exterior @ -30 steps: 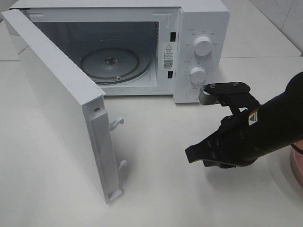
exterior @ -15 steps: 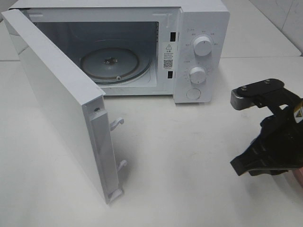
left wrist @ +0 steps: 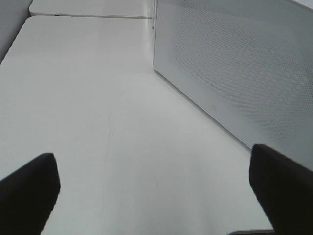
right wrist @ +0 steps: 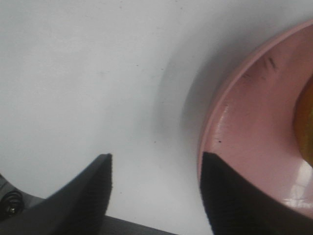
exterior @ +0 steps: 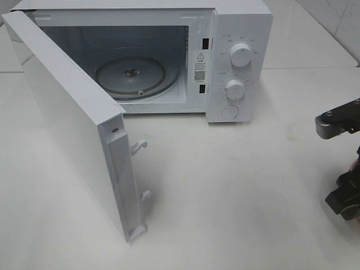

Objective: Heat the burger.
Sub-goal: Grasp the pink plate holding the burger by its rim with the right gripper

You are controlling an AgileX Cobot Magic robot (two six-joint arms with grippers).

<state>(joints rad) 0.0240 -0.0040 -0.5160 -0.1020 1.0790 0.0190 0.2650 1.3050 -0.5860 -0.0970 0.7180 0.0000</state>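
Whereas a second ago the right arm (exterior: pixel 337 119) was reaching over the middle of the table (exterior: pixel 225 185), in front of the knobs (exterior: pixel 241 55), it is now sitting drawn back at the right edge of the high view, mostly out of frame. Nothing else is differing.

Right claw (right wrist: pixel 155 164): two dark fingers (right wrist: pixel 83 196) are standing well spread and gripping nothing. One is hanging over bare table. The other is overlapping the rim of the plate; whether it is touching cannot be told.

Plate (right wrist: pixel 244 122): pink and round, it is lying flat on the table, right at the claw.

Burger (right wrist: pixel 305 122): it is sitting on the plate, apart from both fingers. Only an orange-brown sliver is showing.

Left claw (left wrist: pixel 154 171): its fingers are spread wide and holding nothing. It is hovering low over the table, facing the dotted panel of the door.

Door (exterior: pixel 73 124): it is standing swung wide open, with its latch hooks pointing toward the table's middle.

Microwave (exterior: pixel 236 22): white, it is standing at the far side with its chamber facing the camera. A glass turntable (exterior: pixel 132 73) is lying inside, and the two knobs are sitting on the right-hand panel.
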